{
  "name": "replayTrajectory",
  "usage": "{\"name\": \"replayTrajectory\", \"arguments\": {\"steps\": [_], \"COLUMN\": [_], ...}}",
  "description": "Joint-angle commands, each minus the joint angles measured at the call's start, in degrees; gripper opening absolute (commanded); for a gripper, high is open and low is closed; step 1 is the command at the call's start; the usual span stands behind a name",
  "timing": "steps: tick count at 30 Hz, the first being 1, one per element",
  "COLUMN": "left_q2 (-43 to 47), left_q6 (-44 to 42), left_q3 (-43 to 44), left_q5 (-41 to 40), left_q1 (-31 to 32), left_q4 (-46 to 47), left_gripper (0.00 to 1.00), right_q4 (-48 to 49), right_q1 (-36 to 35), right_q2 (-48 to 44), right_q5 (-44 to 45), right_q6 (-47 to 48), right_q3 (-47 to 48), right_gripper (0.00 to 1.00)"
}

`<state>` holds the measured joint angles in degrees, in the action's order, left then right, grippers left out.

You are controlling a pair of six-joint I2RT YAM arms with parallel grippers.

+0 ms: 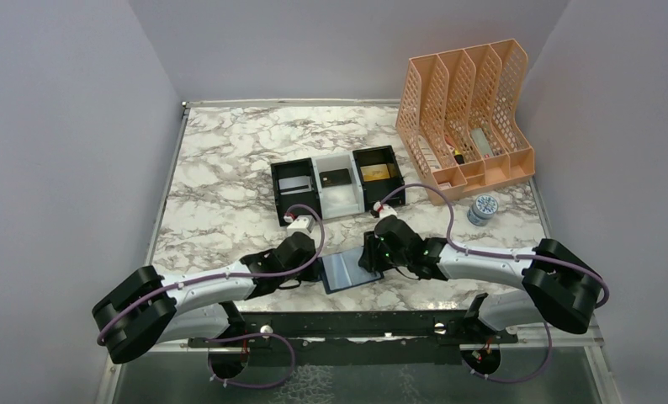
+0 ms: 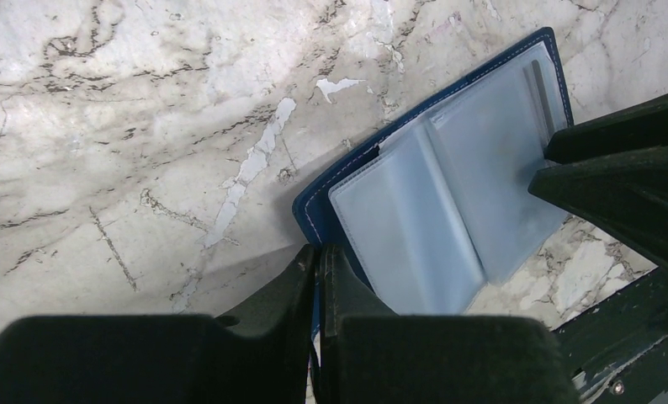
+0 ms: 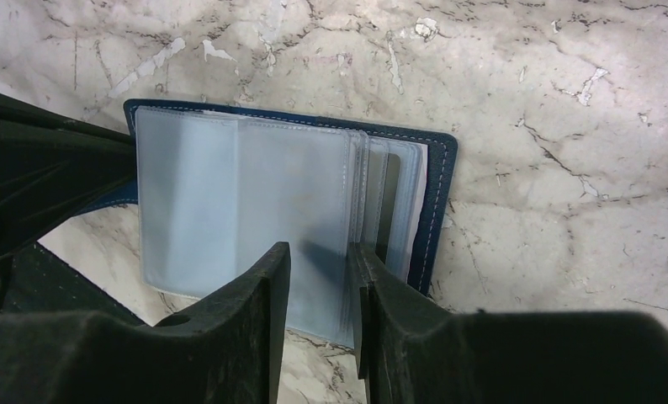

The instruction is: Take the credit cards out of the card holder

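Pinches the card holder (image 2: 448, 210) by its navy cover edge with the left gripper (image 2: 318, 257), jaws almost closed on it. Lies spread open on the marble table (image 1: 221, 194) between the two grippers, pale pockets up. Straddles one clear pocket leaf with the right gripper (image 3: 320, 252), jaws narrowly apart. Behind, holds silver-grey card (image 1: 295, 184), dark card (image 1: 336, 178), gold card (image 1: 379, 172) in the tray (image 1: 277, 198), one per compartment.

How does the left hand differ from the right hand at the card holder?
The left hand is shut, pinching the navy cover edge of the card holder; the right hand has its jaws apart over a pale pocket page. The left hand is at the holder's left side, the right hand at its right side. Both are black and low at the open holder.
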<state>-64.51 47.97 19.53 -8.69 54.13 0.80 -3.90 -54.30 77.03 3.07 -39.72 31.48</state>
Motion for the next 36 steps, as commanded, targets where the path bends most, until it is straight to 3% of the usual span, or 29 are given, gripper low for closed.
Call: {"name": "replayTrajectory", "arguments": {"steps": [1,15,30,36], "left_q2": [-0.73,-4.01,2.47,8.91], "left_q6": [1.38,2.84,-0.33,1.87], "left_q3": [-1.11,-1.25,-1.68,-5.3], "left_q5": [-0.46,-0.03,-2.85,-3.41], "left_q1": [0.3,0.33,0.41,0.32], "left_q4": [0.96,1.88,-2.47,-0.96], "left_gripper": [0.06,0.03,0.02,0.02], "right_q4": [1.83,4.01,0.9,0.38], "right_q1": [-0.25,-0.23,-0.28,-0.23], "right_q2": [-0.55,-6.41,-12.73,-9.0], "right_q5": [-3.42,-5.03,-0.59,-2.47], "right_q6": [-0.32,-1.46,-1.19,-2.35], "right_q3": [0.23,-3.87,-1.96,-0.39], "right_gripper": [0.32,0.33,0.34,0.34]}}
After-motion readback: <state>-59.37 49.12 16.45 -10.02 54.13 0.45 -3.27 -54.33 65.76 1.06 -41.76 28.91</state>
